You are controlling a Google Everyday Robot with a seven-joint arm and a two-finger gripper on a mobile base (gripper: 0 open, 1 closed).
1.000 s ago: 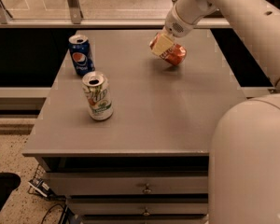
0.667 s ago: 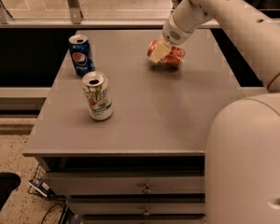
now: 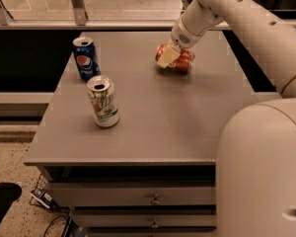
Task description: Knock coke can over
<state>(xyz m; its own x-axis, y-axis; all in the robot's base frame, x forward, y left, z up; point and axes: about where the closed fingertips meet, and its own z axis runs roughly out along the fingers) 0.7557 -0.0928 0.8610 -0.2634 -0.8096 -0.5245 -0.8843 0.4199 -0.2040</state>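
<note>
Camera view: a white robot arm comes in from the upper right, its forearm slanting down and left toward the far side of a grey flat-topped table. The gripper, with a pale yellow tip, sits at the left end of a red aluminium coke can. The can lies on its side near the table's far edge, right of centre. Whether the gripper is open or closed cannot be told. At the far left a blue Pepsi can stands upright. Just in front of it stands a white-and-green soda can, also upright and well apart from the coke can.
</note>
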